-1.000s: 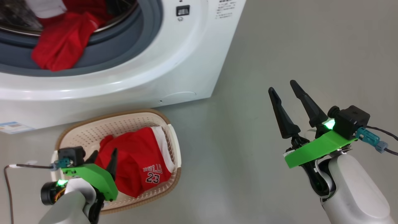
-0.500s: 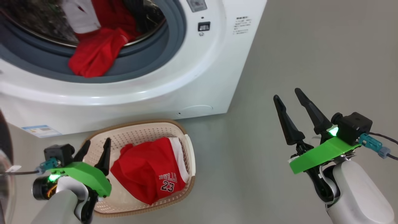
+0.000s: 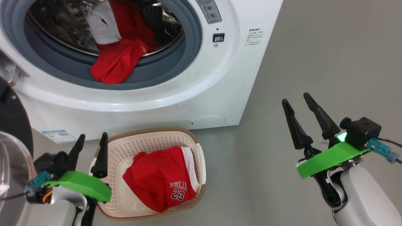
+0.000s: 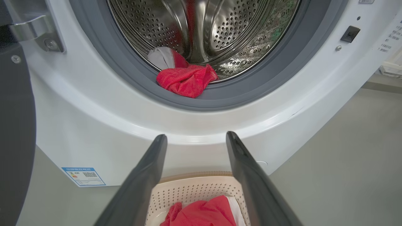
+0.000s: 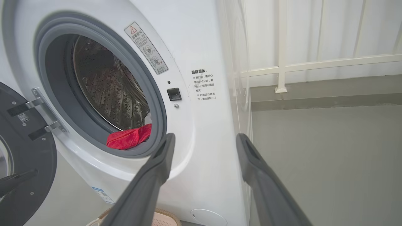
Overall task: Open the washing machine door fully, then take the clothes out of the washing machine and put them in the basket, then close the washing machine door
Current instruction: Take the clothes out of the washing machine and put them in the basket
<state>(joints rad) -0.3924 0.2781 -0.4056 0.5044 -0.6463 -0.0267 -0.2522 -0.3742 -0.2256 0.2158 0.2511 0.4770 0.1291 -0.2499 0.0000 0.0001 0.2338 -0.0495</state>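
Laundry spot (plain, bare); washing machine [image 5: 201, 44] on grey floor [image 5: 329, 163]; white railing [image 5: 281, 47] behind.

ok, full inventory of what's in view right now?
washing machine: one, white, behind the basket
washing machine door: one, black with clear glass, swung open on the machine's left
clothes in the drum: count unclear, red and white, one red fold draped over the grey seal
garment in the basket: one, red with white trim, printed 23
basket: one, cream with brown rim, on the floor in front of the machine
label sticker: one, blue, machine's lower front
railing: one, white, behind the machine
floor: grey
left gripper: dark fingers, open, by the basket's left rim
right gripper: dark fingers, open, above the floor right of the machine
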